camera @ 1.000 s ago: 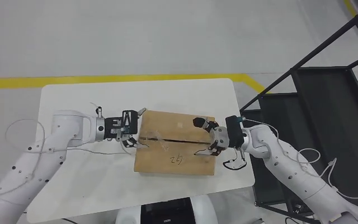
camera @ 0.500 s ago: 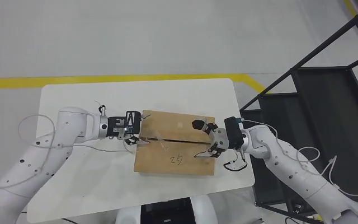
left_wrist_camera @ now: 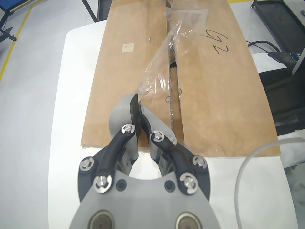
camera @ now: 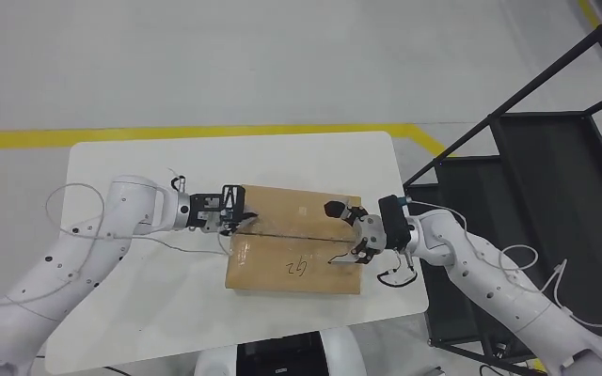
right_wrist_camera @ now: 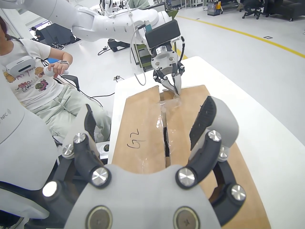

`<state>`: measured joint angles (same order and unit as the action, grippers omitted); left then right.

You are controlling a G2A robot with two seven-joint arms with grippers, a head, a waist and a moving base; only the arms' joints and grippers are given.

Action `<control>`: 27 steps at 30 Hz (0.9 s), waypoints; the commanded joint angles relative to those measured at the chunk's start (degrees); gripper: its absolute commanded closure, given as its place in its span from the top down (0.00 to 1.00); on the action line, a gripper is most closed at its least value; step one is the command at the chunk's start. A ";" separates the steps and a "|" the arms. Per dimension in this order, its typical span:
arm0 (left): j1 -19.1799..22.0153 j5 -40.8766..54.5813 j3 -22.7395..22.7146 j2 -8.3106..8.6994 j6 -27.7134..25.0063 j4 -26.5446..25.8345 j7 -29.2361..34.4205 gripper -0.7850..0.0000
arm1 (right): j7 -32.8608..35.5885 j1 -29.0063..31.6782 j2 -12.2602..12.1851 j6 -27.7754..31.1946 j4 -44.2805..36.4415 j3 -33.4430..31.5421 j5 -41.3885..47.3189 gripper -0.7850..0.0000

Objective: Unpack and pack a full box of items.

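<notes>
Moving in from beside the box [camera: 293, 246], my left gripper [camera: 235, 211] is now sitting over the box's left end, and its fingers, apart a second ago, are now pressing together on the clear tape [left_wrist_camera: 166, 48]. My right gripper [camera: 340, 233] is staying where it was.

My left arm is reaching in from the left with a bent elbow, and its claw is pointing right, along the box. The tape is rising from the seam [left_wrist_camera: 170, 77] up to the pinched fingertips. My right arm is coming in from the right. Its claw is pointing left with its fingers wide apart over the box's right end, one on each side of the seam.

I am seeing the box lying flat with its flaps down. Its long side and the seam are running from one arm to the other. It is resting on the white table [camera: 141, 282], near my edge and toward the right.

Behind the table, a yellow line [camera: 188, 136] is crossing the grey floor [camera: 282, 56]. I am seeing a black rack [camera: 546, 169] standing on the right.
</notes>
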<state>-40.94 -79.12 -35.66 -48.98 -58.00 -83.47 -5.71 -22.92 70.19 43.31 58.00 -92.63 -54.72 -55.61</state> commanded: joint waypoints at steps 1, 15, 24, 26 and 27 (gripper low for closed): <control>0.67 1.06 0.96 -0.25 0.00 0.35 1.09 0.00 | -0.08 -0.27 -0.02 0.00 0.23 0.28 0.09 1.00; -4.24 -6.61 -9.46 2.09 13.99 -4.69 -18.35 0.00 | 3.85 -3.65 0.04 0.00 -0.30 7.06 0.84 1.00; -11.57 -7.98 -15.76 4.61 12.43 -7.56 -19.38 0.00 | 6.96 -6.63 -0.80 0.00 1.29 12.25 3.59 1.00; -12.64 -7.96 -16.95 4.95 12.19 -8.39 -19.37 0.00 | 6.99 -7.03 -0.99 0.00 2.17 12.56 4.20 1.00; -13.21 -7.66 -17.60 5.11 12.17 -8.87 -19.55 0.00 | 7.03 -7.15 -1.06 0.00 2.50 12.61 4.40 1.00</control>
<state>-53.56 -87.04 -52.59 -44.03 -45.83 -91.87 -25.08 -15.93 63.15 42.32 58.00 -90.50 -42.13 -51.41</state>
